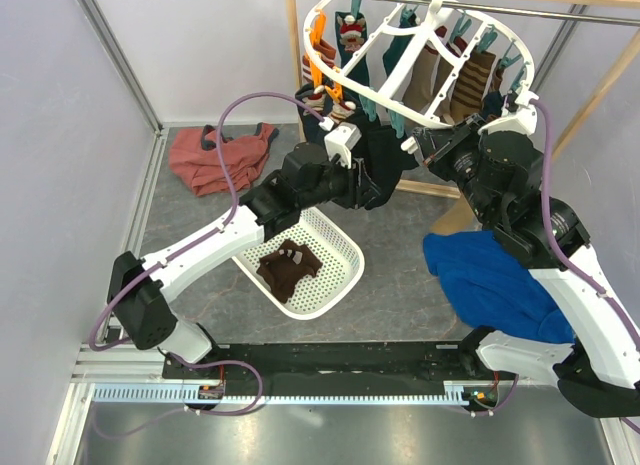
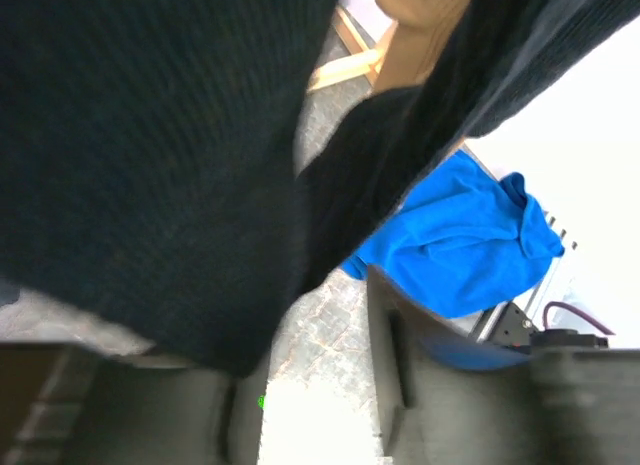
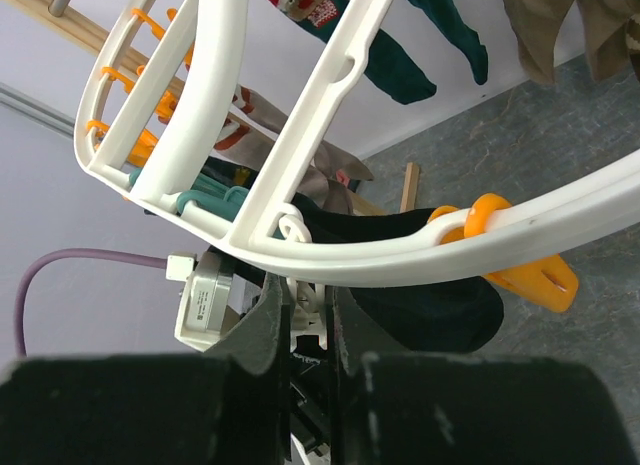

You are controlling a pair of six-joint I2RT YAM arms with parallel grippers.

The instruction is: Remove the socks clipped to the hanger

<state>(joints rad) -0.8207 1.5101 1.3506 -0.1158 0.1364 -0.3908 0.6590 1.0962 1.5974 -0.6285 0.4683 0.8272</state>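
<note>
Hanging black sock [image 2: 150, 165] sits between the parted left tool [image 2: 300, 357] (right tool [image 3: 306, 307]: cannot tell).

Both arms are showing white shells between bulky black joints, the left arm [image 1: 200, 247] at lower left, the right arm [image 1: 575, 285] at right. A purple cable [image 1: 232, 120] is looping along each. The right gripper [image 3: 305, 297] is showing dark grey fingers [image 3: 262, 330].

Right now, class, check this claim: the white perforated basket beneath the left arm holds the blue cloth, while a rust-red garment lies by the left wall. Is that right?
Not quite. The top external view shows the basket holding a dark brown sock; the blue cloth lies outside it, to its right. The rust-red garment claim stands.
</note>
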